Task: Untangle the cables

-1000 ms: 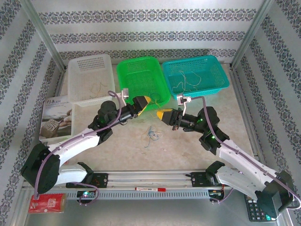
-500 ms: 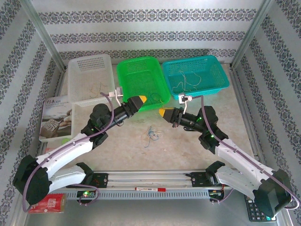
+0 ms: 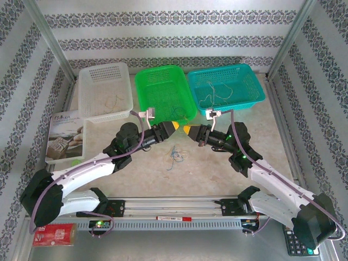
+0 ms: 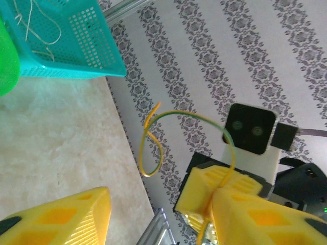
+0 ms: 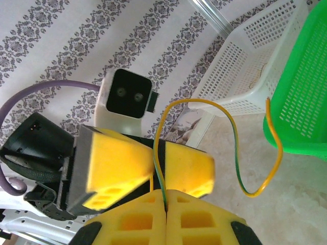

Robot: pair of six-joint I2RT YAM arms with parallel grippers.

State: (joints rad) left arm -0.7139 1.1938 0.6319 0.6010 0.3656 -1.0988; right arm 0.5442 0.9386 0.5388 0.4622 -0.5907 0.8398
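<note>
Right hand (image 3: 188, 131): pressed together, pinching the yellow-green cable (image 5: 236, 158), centre frame above the desk (image 3: 217, 174).
Left hand (image 3: 174, 126): spread, fingers either side of that cable.
Risk: a misaligned pinch misses the thin cable or bumps the right hand.
Risk: a hard pull slips it free.

Three baskets line the far edge, side by side: left basket (image 3: 100, 89), middle basket (image 3: 157, 69), right basket (image 3: 217, 69), with cables (image 3: 215, 93) lying in the right one. Just near of the middle basket, left gripper (image 3: 175, 127) and right gripper (image 3: 187, 131) meet tip to tip, a single cable (image 5: 245, 153) running between them. Nearer still, a cable tangle (image 3: 175, 155) lies on the table (image 3: 217, 174). The booklet (image 3: 65, 136) sits left, near of the left basket.
</note>
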